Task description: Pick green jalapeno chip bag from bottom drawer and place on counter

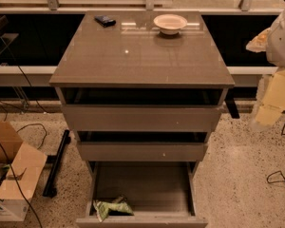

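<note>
The green jalapeno chip bag point(111, 207) lies crumpled in the front left corner of the open bottom drawer point(147, 186). The two shallower drawers above it stand partly open. The counter point(133, 56) is the glossy grey-brown top of the cabinet. My gripper point(270, 109) hangs at the far right edge of the view, beside the cabinet above the height of the counter. It is well away from the bag and holds nothing that I can see.
A white bowl point(170, 23) and a small dark object point(105, 20) sit at the back of the counter. An open cardboard box point(12, 175) and a black bar point(57, 163) lie on the floor at the left. Cables run across the floor on both sides.
</note>
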### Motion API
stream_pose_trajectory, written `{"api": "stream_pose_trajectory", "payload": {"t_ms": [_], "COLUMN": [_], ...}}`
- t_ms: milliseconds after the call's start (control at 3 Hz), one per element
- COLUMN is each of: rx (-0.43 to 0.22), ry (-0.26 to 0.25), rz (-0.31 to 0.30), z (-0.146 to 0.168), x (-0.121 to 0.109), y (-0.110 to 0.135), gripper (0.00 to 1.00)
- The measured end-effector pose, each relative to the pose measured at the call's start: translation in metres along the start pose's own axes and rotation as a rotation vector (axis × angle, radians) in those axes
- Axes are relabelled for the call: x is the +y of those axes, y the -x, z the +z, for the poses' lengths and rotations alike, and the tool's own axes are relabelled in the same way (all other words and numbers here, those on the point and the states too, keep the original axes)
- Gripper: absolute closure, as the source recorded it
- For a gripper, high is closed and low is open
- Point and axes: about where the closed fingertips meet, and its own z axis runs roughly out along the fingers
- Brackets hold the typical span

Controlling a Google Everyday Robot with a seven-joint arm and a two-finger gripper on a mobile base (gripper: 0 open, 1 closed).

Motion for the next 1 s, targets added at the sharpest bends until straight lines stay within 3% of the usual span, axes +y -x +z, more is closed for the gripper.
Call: {"api": "stream_pose_trajectory", "payload": {"t_ms": [333, 667, 1000], "rx": [0.000, -0.044, -0.133], "ry": [0.000, 0.012, 0.038], "rz": [0.000, 0.001, 0.021], "z": [0.000, 0.014, 0.046], "x": [0.000, 0.007, 0.022], "y": [0.000, 0.005, 0.009], "gripper": [0.00, 0.00, 0.00]}}
